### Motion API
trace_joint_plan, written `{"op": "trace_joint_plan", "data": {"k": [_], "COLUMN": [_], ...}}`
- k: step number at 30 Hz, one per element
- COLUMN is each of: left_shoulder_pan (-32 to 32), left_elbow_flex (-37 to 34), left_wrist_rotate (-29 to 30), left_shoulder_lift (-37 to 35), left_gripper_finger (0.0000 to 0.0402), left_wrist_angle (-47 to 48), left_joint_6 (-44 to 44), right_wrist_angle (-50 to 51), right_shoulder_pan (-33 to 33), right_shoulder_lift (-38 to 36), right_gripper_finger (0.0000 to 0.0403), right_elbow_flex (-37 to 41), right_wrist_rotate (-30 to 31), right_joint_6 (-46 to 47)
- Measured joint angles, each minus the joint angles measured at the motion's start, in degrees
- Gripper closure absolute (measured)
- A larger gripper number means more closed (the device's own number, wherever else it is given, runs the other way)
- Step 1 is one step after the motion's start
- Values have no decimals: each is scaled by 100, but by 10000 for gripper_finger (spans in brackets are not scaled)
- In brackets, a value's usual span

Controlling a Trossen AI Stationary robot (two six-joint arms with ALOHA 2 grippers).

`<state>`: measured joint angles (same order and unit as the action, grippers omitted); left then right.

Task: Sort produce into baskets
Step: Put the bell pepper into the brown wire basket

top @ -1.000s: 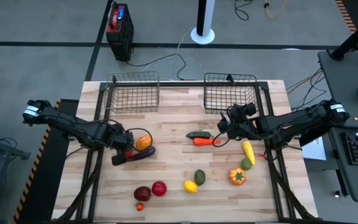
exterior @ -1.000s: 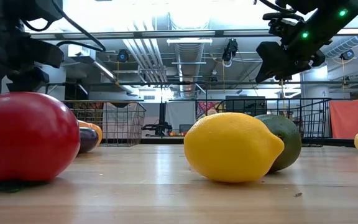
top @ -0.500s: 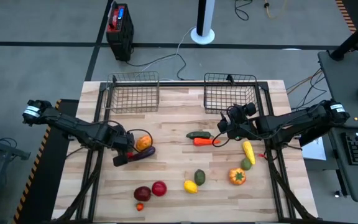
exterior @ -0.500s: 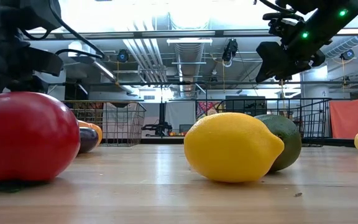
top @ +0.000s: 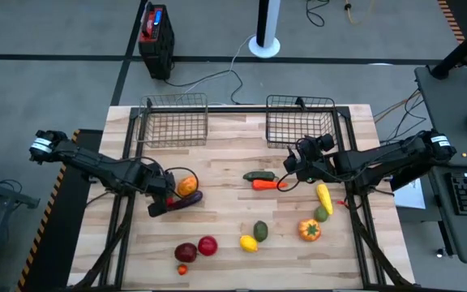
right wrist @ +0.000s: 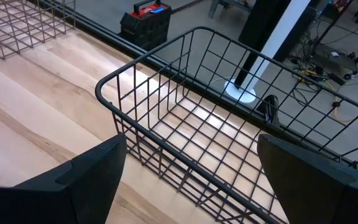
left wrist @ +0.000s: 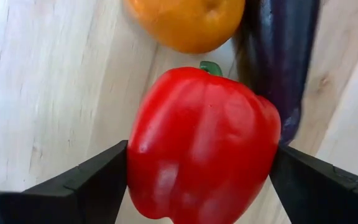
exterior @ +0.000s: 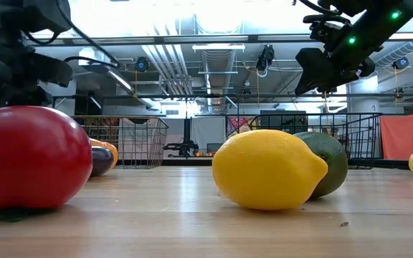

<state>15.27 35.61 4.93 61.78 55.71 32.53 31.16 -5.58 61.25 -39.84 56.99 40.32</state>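
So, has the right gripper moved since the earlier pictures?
No. In the high view the right gripper sits at the same spot as before, just in front of the right basket and above the carrot.

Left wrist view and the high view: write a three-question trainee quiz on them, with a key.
1. True or false: the red bell pepper lies between the left gripper fingers.
2. Which pieces lie just beyond that pepper? A) orange pepper and eggplant B) lemon and carrot C) two limes
3. Fill in: both wire baskets hold ____ produce.

Key: 1 true; 2 A; 3 no. The right gripper hovers open near the right basket.
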Motion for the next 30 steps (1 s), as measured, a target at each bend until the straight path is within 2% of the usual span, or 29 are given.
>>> {"op": "trace_joint_plan", "data": {"k": [7,13,18,23,27,30], "left_shoulder_pan": [2,6,4,7,7,7], "left_elbow_flex": [511,1088,1514,1608,1478,1230], "left_wrist_rotate": [209,799,1285,1859,2151,2161], "left_shoulder_lift": [-12,-93,-366,-849,-1094,-1132], "left_gripper_finger": [73,73,73,73,73,73], "left_wrist_angle": [368,1026,891,-301,-1871,-3169], "left_joint_6": [-39,-79,-386,-1265,-2188,-3014], "right_wrist_angle": [-2,-2,-9,-15,-17,-31], "right_shoulder_pan": [0,-1,-2,-1,0,-2], "right_shoulder_lift": [0,0,0,0,0,0], "right_gripper_finger": [48,48,48,48,48,48], "right_elbow_flex": [1,1,1,1,1,1], "right_wrist_rotate": [0,-2,-2,-1,0,0], "right_joint_6": [0,2,17,17,17,17]}}
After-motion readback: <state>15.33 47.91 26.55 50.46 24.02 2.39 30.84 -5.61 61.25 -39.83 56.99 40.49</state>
